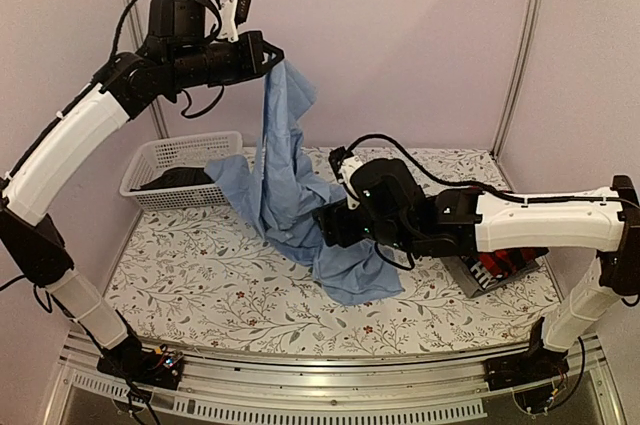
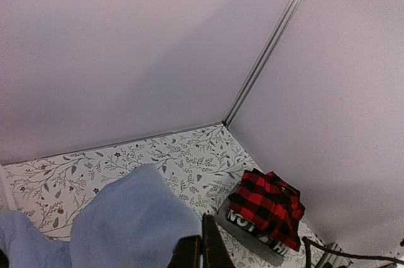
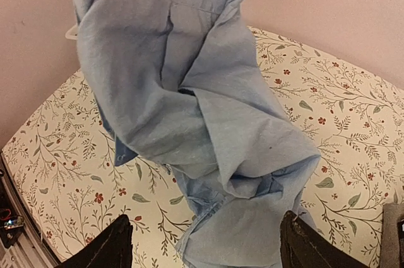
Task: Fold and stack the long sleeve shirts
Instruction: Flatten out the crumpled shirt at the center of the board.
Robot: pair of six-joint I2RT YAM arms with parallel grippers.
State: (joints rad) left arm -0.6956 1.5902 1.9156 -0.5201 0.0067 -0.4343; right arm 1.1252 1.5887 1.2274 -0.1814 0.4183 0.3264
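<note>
My left gripper (image 1: 272,57) is raised high at the back left and is shut on the top of the light blue shirt (image 1: 285,185). The shirt hangs from it, and its lower part lies bunched on the table. In the left wrist view the shut fingers (image 2: 211,249) meet beside the blue cloth (image 2: 126,224). My right gripper (image 1: 325,227) is well above the table, in front of the hanging shirt. Its fingers (image 3: 117,246) stand wide open facing the cloth (image 3: 189,110) without gripping it. The red-and-black plaid shirt (image 2: 268,205) lies folded on the grey lettered shirt (image 2: 249,230) at the right (image 1: 497,270).
A white lattice basket (image 1: 160,157) with something dark in it stands at the back left, partly covered by blue cloth. The floral tablecloth (image 1: 200,285) covers the table. Pale walls close in the back and right sides.
</note>
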